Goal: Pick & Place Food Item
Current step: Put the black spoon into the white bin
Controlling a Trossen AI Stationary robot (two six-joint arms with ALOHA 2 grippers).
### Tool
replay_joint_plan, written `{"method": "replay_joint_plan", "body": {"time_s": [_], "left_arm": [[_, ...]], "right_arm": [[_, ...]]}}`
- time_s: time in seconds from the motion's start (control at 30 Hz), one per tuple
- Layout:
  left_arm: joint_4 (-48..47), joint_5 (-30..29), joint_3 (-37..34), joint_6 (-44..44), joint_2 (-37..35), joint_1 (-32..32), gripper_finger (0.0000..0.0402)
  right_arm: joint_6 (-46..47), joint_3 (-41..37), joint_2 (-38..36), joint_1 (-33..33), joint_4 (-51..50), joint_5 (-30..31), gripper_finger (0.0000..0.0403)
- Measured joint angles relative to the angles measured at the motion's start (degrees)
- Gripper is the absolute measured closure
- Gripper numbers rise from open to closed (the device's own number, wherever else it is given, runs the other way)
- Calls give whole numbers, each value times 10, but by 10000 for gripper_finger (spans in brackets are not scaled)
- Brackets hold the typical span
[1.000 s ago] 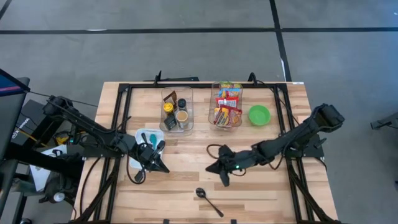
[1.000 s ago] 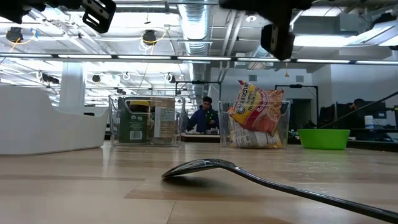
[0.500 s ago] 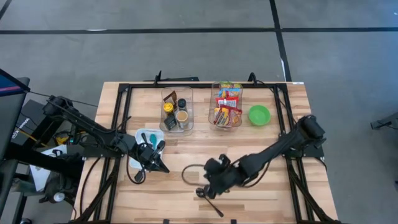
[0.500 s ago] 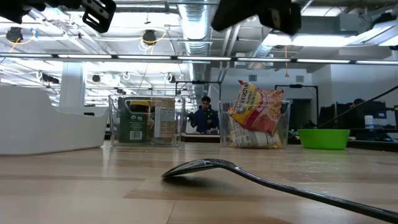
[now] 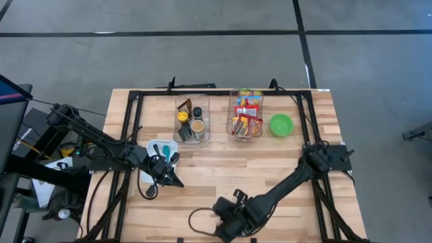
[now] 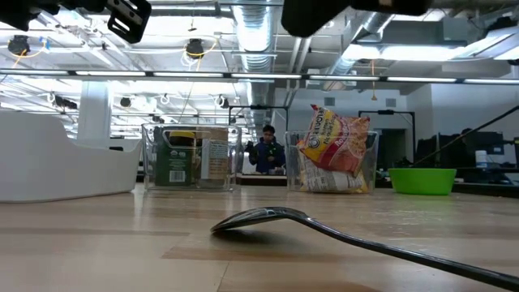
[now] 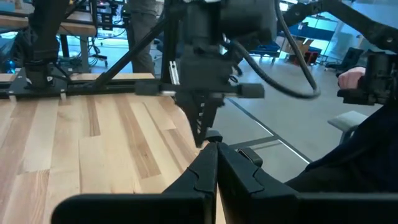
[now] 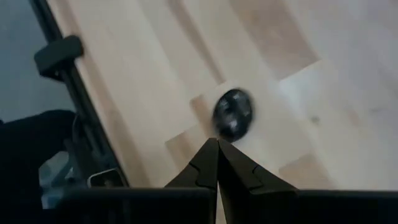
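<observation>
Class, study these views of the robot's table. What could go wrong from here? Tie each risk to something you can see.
1. The right gripper, jaws shut, hangs near the table's front edge above the dark metal spoon; it might knock the spoon off.
2. The snack packets in the clear plastic bin lie far back, so the reach could clip that bin.
The left gripper waits beside the white tray.

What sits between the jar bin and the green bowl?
The clear snack bin, packed with snack packets, stands between the jar bin and the green bowl. The high view shows this best; the low view shows the same order.
</observation>
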Motion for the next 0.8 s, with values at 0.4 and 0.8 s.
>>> {"method": "replay_joint_plan", "body": {"time_s": [0.4, 0.8], "left_arm": [[3, 0, 0, 0, 0, 0, 399], [2, 0, 0, 0, 0, 0, 399]], "right_arm": [[53, 12, 36, 8, -15, -58, 403], [69, 13, 38, -13, -26, -96, 398]]}}
